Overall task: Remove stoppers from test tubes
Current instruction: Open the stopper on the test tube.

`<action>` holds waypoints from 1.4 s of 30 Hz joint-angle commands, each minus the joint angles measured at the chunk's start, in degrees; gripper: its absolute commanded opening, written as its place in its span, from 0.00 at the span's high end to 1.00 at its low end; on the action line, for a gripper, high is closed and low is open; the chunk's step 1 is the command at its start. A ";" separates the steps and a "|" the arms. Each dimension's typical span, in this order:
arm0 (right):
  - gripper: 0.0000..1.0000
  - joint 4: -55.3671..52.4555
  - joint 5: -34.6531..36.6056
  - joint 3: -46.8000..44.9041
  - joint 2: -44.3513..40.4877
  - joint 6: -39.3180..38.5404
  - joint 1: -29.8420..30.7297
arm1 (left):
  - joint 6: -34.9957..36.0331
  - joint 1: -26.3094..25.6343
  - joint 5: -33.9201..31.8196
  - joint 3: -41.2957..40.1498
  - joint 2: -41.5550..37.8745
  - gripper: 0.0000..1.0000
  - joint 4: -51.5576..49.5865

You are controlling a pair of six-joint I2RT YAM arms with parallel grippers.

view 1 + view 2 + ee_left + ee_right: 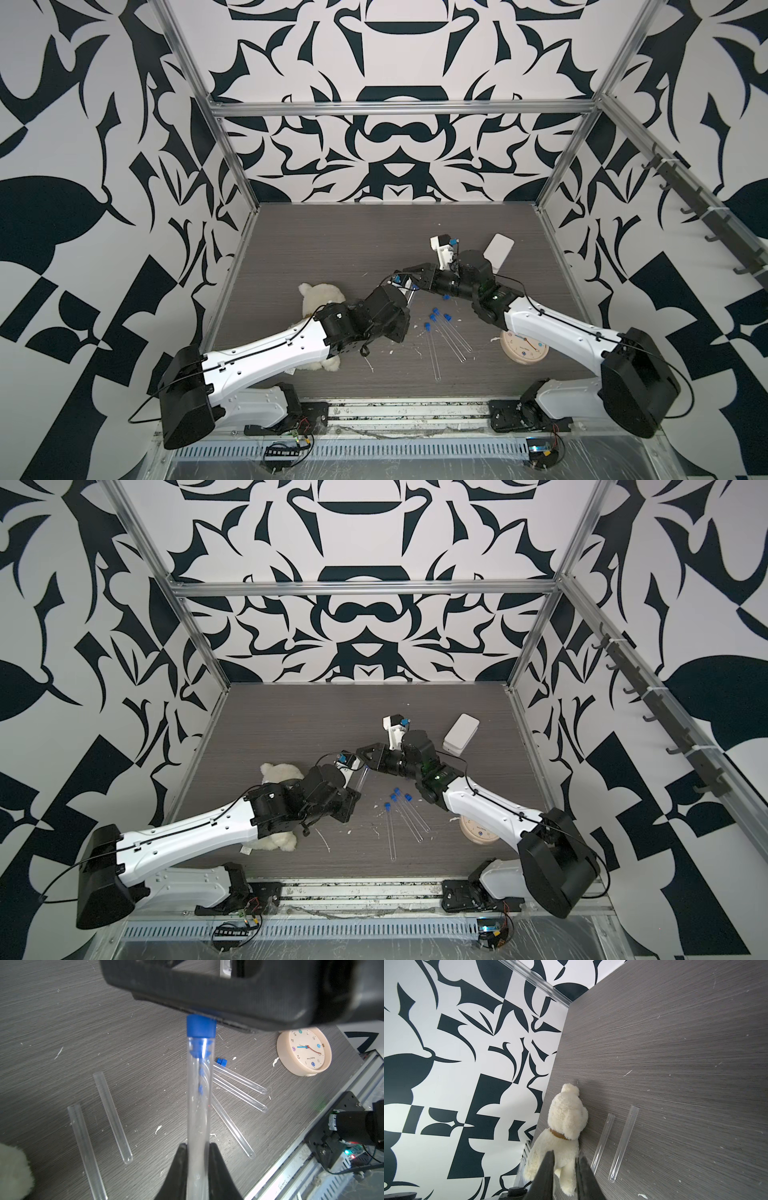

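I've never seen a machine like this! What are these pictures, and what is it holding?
It is a robot with two arms ending in pinching grippers. Two pictures look down from above; two come from cameras on the wrists. The left gripper is shut on a clear test tube with a blue stopper. The right gripper is at that stopper; I cannot tell whether it grips. On the table lie two open tubes, three capped tubes, a plush dog, a clock and a white box.

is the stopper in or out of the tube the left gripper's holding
In. The left wrist view shows the blue stopper capping the held tube, its ribbed plug visible inside the clear wall.
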 commanded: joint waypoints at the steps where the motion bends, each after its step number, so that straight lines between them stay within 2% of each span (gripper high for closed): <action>1: 0.78 2.76 -0.36 -0.71 -1.40 0.62 -0.78 | 0.13 0.03 -0.42 -0.82 -1.70 0.81 1.17; 22: 0.75 3.47 -3.58 -0.58 -1.31 0.82 -1.85 | 0.63 0.06 -0.08 0.14 0.16 0.81 1.91; 42: 0.79 4.07 -4.86 -0.10 1.23 0.73 0.42 | 1.27 0.04 -0.78 0.58 0.62 0.82 2.38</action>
